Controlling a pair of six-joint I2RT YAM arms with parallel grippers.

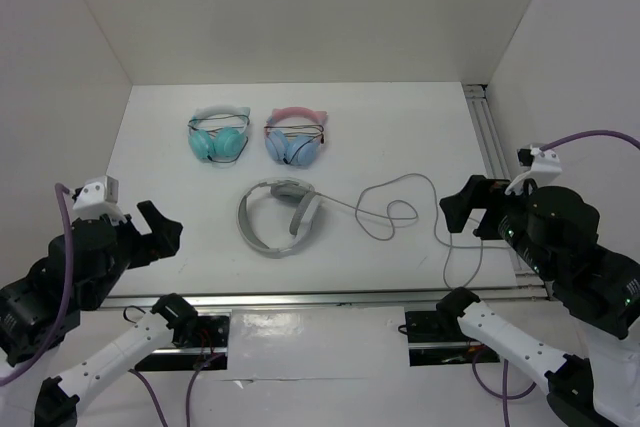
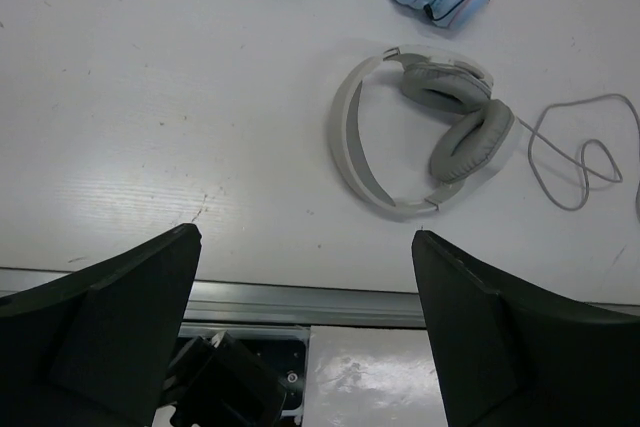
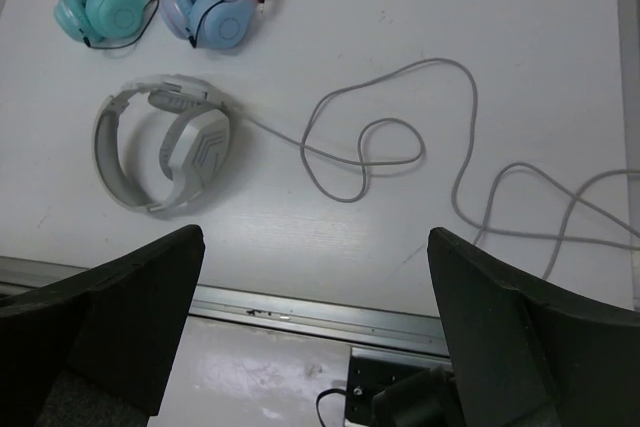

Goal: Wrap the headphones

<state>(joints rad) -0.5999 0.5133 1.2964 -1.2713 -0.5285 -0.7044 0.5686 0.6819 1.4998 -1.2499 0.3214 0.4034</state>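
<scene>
None of the wrapping looks done. On the white desk the headphones lie flat near the front middle, untouched. Both arms sit at the near edge, and the left gripper and right gripper have their fingers spread wide and empty. The headphones are light grey, with a wide band and grey pads turned inward. Their thin cable trails right in loose loops, all yet to be wound.
</scene>
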